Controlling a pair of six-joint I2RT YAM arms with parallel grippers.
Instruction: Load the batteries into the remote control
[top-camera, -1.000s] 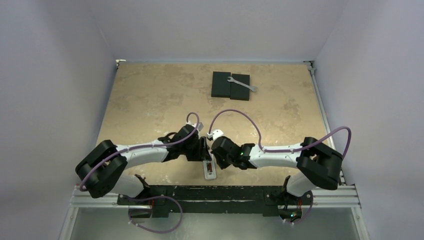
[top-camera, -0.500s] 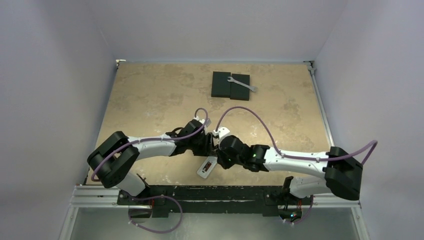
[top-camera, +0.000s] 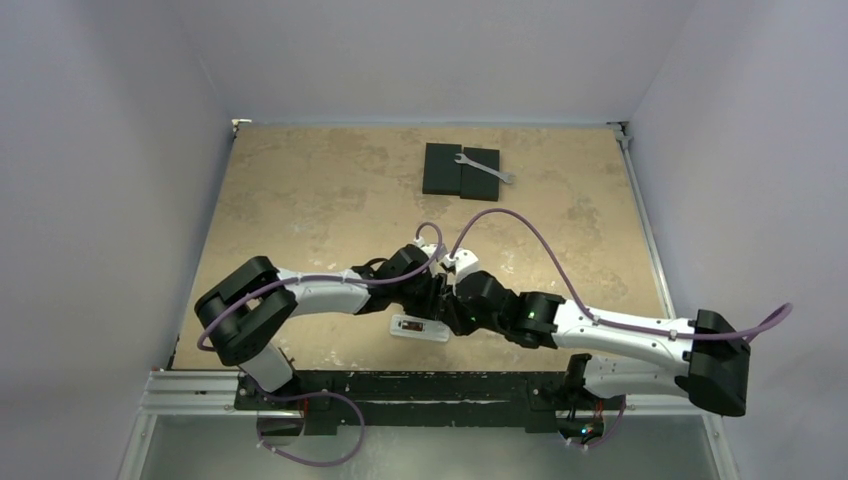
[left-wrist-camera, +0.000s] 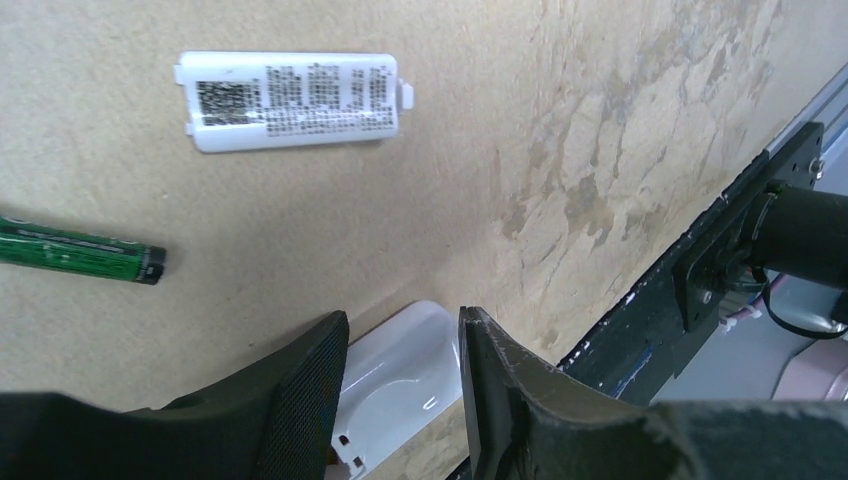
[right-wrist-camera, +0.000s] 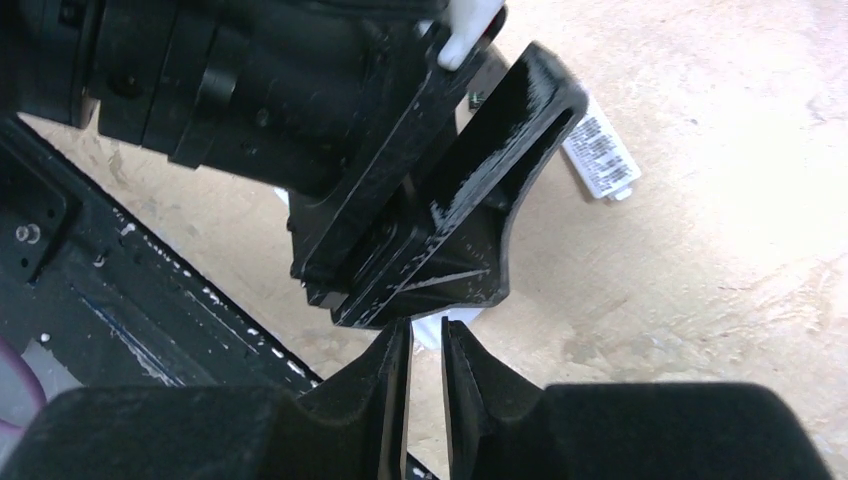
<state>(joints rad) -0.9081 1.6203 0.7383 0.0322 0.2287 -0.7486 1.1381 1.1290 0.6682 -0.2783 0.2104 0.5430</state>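
Lying outside the remote control is one battery; left jaws spread, right jaws unclear.

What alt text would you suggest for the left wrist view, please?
The two black fingers of the left gripper straddle one rounded end of the white remote control lying on the tan table. Beyond them lie a white battery cover with printed text and, at the left edge, a dark green battery.

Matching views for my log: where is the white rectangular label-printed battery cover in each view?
Left wrist: white label-printed battery cover upper left, lying flat.
Right wrist: upper right, partly hidden.
Top external: not visible.
Shared landmark: black rail along the table's near edge.
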